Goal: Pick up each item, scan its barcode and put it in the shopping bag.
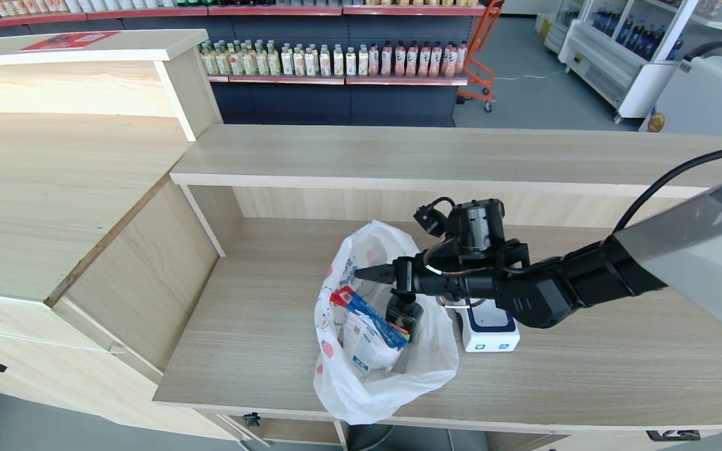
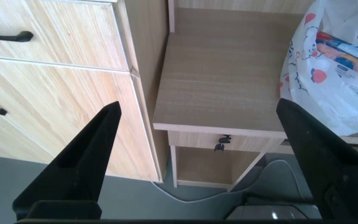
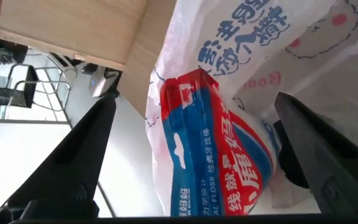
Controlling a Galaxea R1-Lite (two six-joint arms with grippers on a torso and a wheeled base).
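Observation:
A white plastic shopping bag (image 1: 425, 369) stands open on the lower wooden counter (image 1: 586, 369). Inside it lie a red-and-blue box (image 1: 364, 309), a white packet (image 1: 364, 344) and a dark bottle (image 1: 403, 316). My right gripper (image 1: 373, 275) hangs over the bag's mouth, just above the bottle. In the right wrist view its fingers (image 3: 73, 162) are spread wide, the right gripper (image 3: 197, 155) open over the red-and-blue box (image 3: 210, 149). My left gripper (image 2: 194, 162) is open and holds nothing, off the counter's front left corner, with the bag (image 2: 328, 81) beyond it.
A white-and-blue scanner (image 1: 489, 326) sits on the counter right of the bag, under my right wrist. A raised wooden ledge (image 1: 449, 156) runs behind. A tall cabinet with drawers (image 1: 35, 250) stands on the left. Store shelves of bottles (image 1: 336, 59) are farther back.

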